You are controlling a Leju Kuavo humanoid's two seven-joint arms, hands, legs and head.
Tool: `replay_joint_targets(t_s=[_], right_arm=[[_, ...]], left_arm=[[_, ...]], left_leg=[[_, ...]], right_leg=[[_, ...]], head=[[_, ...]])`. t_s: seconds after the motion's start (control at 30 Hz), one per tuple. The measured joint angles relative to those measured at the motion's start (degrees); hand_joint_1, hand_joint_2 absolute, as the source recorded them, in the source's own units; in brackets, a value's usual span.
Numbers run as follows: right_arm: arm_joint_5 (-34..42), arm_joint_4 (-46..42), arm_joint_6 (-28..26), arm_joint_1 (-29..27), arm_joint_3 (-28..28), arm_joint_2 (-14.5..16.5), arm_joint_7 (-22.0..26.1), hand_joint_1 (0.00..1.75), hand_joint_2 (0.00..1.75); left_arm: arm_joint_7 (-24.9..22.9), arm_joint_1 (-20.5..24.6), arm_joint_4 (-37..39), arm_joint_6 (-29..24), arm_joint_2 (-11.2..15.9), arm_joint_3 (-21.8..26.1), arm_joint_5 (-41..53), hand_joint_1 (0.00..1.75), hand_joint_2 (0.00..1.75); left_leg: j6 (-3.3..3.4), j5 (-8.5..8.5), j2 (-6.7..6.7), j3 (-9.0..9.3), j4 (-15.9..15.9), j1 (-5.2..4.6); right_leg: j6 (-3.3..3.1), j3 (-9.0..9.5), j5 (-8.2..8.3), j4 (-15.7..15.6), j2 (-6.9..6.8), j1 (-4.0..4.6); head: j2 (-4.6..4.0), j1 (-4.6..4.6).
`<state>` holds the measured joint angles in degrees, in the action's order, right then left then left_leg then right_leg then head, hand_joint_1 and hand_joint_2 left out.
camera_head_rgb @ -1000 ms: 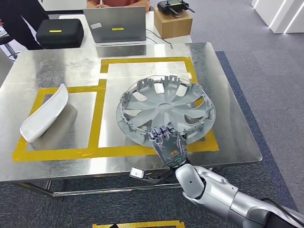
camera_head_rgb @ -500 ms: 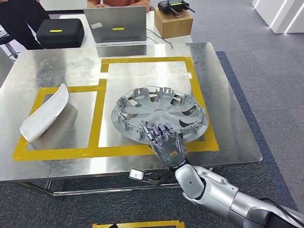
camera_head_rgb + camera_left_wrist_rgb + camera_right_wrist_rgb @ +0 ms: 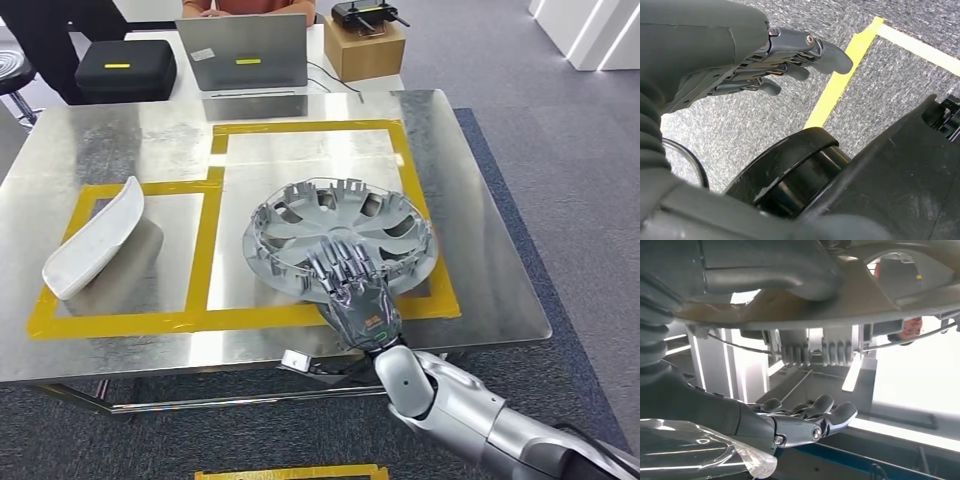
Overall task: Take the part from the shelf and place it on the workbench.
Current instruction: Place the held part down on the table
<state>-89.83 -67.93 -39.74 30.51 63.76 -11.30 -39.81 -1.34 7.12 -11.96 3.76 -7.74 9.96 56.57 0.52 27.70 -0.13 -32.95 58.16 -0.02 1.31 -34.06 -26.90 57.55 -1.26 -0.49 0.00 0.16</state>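
Observation:
A silver hubcap (image 3: 340, 235) lies hollow side up inside the right-hand yellow taped box (image 3: 313, 127) on the steel workbench (image 3: 121, 140), its near edge slightly raised. My right hand (image 3: 355, 295) reaches over that near rim, its fingers straight and spread above the spokes. In the right wrist view the thumb (image 3: 772, 275) lies along the hubcap (image 3: 874, 295), and the fingers (image 3: 810, 422) stand well apart from it. My left hand (image 3: 753, 65) hangs over the carpet, fingers stretched out and holding nothing.
A white curved part (image 3: 94, 240) lies in the left taped box. Behind the workbench stand a laptop (image 3: 243, 50), a black case (image 3: 126, 68) and a cardboard box (image 3: 364, 45), with a person (image 3: 249, 6) at the laptop. Grey carpet surrounds the bench.
The hubcap has tipped down from slightly tilted to nearly flat on the bench. My right hand's fingers have straightened from curled around the rim to spread out.

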Motion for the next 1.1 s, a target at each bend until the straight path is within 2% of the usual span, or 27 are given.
replay_joint_targets(t_s=[0.27,0.53,0.67,0.87,0.97,1.1], right_arm=[[-0.02,2.28,0.0,-0.23,-1.05,-0.02,0.48,0.0,1.75],[0.0,5.81,0.0,-1.43,-7.98,-0.02,0.25,0.0,1.75],[0.0,6.21,0.0,-1.48,-9.57,-0.01,0.43,0.0,1.75],[-0.14,3.89,-0.02,-3.33,-12.51,1.19,9.58,0.0,1.75],[-0.16,2.33,-0.02,-4.13,-13.98,2.07,12.41,0.0,1.75],[-0.17,-1.01,-0.03,-5.51,-15.59,4.03,20.96,0.0,1.75]], left_arm=[[0.01,-0.09,0.0,-0.06,0.04,-0.2,-0.11,0.0,0.0],[-0.22,-0.27,0.0,-0.5,0.03,-0.33,-0.76,0.0,0.0],[-0.5,-0.31,0.0,-0.51,0.03,-0.41,-0.83,0.0,0.0],[-0.54,-0.33,0.0,-0.51,0.02,-0.47,-1.07,0.0,0.0],[-0.54,-0.33,0.0,-0.47,0.02,-0.49,-1.12,0.0,0.0],[-0.54,-0.3,0.0,-0.25,0.03,-0.58,-1.17,0.0,0.0]], left_leg=[[0.0,0.0,0.0,0.0,0.0,0.0],[0.0,0.0,0.0,0.0,0.0,-0.01],[0.0,0.0,0.0,0.0,0.01,-0.01],[0.0,0.0,0.0,0.0,0.0,0.0],[0.0,0.0,0.0,0.0,-0.01,0.02],[0.0,0.0,0.03,0.01,-0.02,0.03]], right_leg=[[0.0,0.0,0.0,0.0,-0.01,0.0],[0.01,0.01,0.01,0.0,-0.01,-0.01],[0.01,0.01,0.01,0.0,-0.01,-0.02],[0.0,0.0,0.0,0.0,-0.01,0.0],[-0.01,0.0,-0.01,0.01,-0.02,0.0],[-0.03,0.0,-0.02,0.02,0.04,0.01]], head=[[0.0,-0.01],[0.0,0.0],[0.0,-0.01],[0.0,-0.01],[0.0,-0.01],[0.0,0.0]])
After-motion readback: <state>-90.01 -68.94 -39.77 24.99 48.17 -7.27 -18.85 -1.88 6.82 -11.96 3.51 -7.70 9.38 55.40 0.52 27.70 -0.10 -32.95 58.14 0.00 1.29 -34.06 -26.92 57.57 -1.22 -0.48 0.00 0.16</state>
